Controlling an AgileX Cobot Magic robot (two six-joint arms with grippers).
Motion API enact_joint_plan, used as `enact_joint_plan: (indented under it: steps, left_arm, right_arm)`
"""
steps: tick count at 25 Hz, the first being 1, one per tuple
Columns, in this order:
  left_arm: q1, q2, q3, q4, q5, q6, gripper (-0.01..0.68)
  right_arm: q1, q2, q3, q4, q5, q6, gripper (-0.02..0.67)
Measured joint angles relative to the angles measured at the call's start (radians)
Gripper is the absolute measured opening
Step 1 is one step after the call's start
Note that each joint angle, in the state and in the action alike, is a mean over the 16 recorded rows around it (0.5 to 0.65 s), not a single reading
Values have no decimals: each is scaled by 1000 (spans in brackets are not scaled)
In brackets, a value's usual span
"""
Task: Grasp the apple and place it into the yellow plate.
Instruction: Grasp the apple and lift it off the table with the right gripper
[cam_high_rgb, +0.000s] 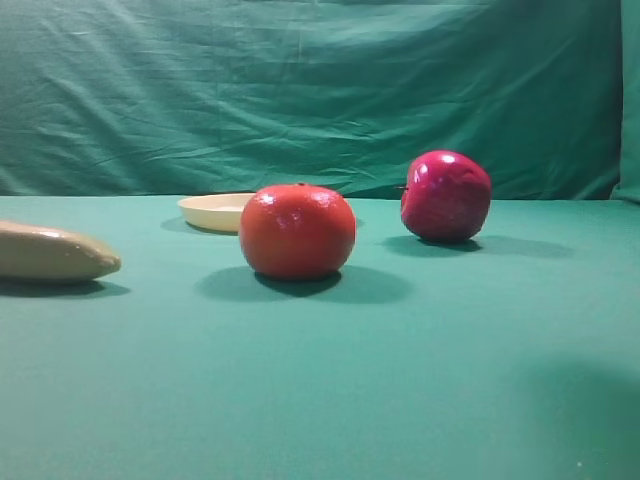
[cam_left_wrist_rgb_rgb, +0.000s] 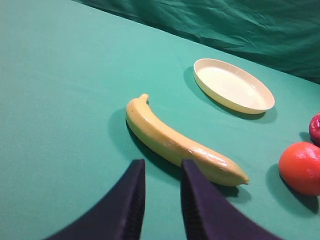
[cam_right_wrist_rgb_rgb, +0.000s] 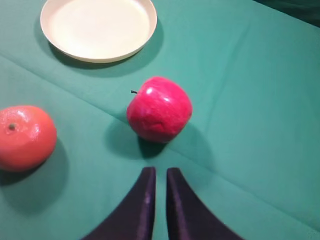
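One apple (cam_high_rgb: 446, 196), glossy crimson-magenta with a short dark stem, resting on the green bench (cam_high_rgb: 400, 400) at far right, apart from the one pale yellow plate (cam_high_rgb: 215, 211) at far left-centre, which holds nothing. One orange-red fruit (cam_high_rgb: 297, 231) sits nearer, between them; one banana (cam_left_wrist_rgb_rgb: 182, 143) lies at left. Right pincer (cam_right_wrist_rgb_rgb: 160, 172) hovers near the apple, tips a narrow slit apart, gripping nothing. Left pincer (cam_left_wrist_rgb_rgb: 162, 167) open above the banana

On the table (cam_high_rgb: 400, 400), the plate (cam_high_rgb: 212, 211) lies behind the orange (cam_high_rgb: 297, 231); apple (cam_high_rgb: 446, 196) right, banana (cam_high_rgb: 50, 252) left.
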Motion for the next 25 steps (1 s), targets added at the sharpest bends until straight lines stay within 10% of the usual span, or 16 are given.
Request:
enact_joint_plan:
  steps: [10, 25]
  left_arm:
    - [0, 0, 0, 0, 0, 0, 157]
    - [0, 0, 0, 0, 0, 0, 157]
  right_arm:
    - [3, 256, -186, 54, 36, 6, 627]
    - [4, 495, -297, 90, 52, 11, 599]
